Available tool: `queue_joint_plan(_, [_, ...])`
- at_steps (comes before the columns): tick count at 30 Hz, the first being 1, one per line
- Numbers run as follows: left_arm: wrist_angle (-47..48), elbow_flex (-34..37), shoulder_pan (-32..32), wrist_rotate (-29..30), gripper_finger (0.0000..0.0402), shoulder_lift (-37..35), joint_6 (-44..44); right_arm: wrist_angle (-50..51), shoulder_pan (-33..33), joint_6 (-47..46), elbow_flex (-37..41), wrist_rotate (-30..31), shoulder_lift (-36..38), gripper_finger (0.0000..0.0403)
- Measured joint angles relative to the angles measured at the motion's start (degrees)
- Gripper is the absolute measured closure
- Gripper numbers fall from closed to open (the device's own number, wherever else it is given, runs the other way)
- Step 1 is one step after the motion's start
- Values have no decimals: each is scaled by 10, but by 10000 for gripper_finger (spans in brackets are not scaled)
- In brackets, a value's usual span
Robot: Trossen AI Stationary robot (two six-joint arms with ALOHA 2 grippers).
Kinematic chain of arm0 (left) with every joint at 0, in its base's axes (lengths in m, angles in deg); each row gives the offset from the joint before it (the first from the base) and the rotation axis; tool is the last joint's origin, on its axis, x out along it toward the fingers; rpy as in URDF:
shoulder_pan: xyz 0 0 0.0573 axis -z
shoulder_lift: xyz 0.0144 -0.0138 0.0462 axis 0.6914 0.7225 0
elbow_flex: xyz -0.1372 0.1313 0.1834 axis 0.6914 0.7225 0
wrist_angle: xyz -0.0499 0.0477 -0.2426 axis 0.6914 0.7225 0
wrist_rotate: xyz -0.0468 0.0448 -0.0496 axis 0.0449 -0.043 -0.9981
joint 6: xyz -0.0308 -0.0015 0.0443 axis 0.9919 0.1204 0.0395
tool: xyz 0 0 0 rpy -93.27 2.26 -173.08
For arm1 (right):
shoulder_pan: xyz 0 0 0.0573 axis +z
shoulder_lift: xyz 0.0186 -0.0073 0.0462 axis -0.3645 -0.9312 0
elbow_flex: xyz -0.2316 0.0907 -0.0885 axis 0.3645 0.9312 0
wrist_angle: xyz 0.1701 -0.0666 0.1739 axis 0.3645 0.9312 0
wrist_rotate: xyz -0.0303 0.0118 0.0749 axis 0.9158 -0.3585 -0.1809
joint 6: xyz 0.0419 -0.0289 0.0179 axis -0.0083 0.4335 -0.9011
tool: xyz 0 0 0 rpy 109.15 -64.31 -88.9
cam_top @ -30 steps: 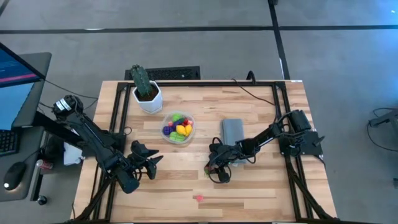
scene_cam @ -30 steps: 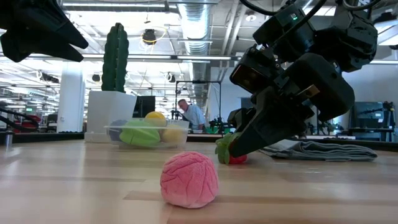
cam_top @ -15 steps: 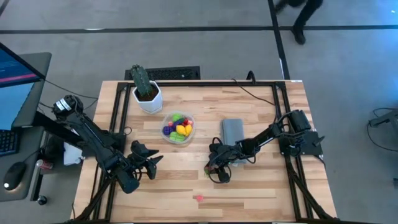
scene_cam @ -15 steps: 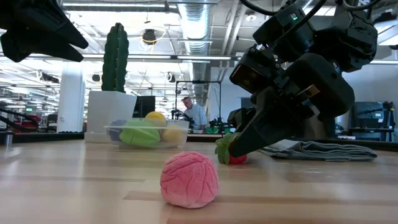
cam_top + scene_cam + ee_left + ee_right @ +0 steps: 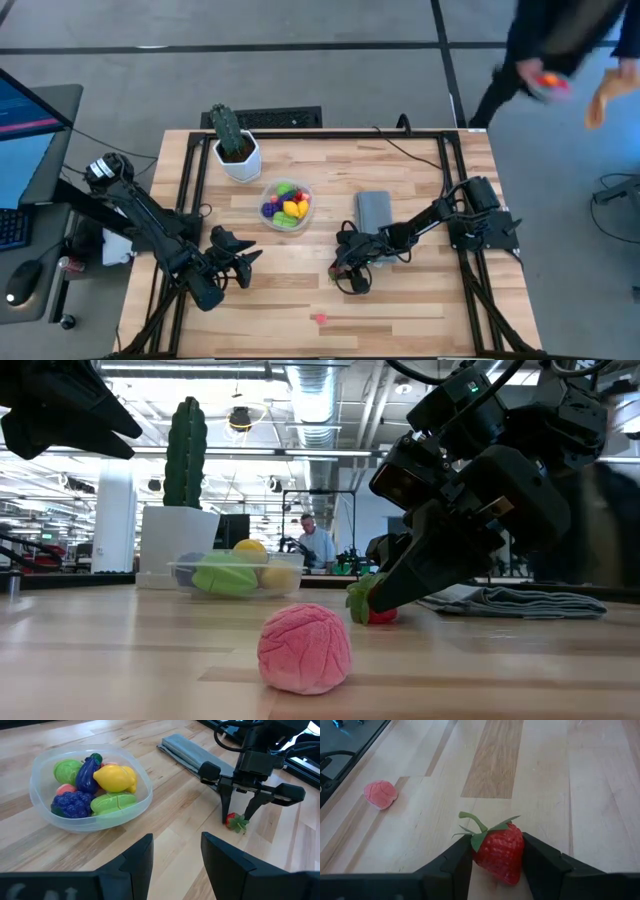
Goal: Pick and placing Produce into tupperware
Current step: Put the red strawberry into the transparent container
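The two dark fingers (image 5: 545, 857) of the right gripper (image 5: 492, 865) are set on both sides of a toy strawberry (image 5: 500, 851), which lies on the table (image 5: 400, 300) and appears pinched. For a good lift, the grip should be kept firm and the rise straight, then the fruit carried to the tupperware (image 5: 286, 204), already holding produce. The left gripper (image 5: 238, 262) waits with fingers apart. Compared with earlier, nothing on the table is moved; only a person (image 5: 560, 50) is newly seen beyond it.

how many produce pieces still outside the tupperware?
2: a strawberry on the table between the right jaws, and a pink piece near the table's front edge. Others could be hidden.
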Motion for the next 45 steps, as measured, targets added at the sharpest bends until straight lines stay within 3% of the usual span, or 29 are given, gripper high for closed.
queue_joint_plan(30, [0,0,0,0,246,0,0,-21,-1,0,-1,-1,-1,222])
queue_joint_plan(45, [-5,0,0,-1,246,0,1,-12,-44,53,-50,-13,-1,222])
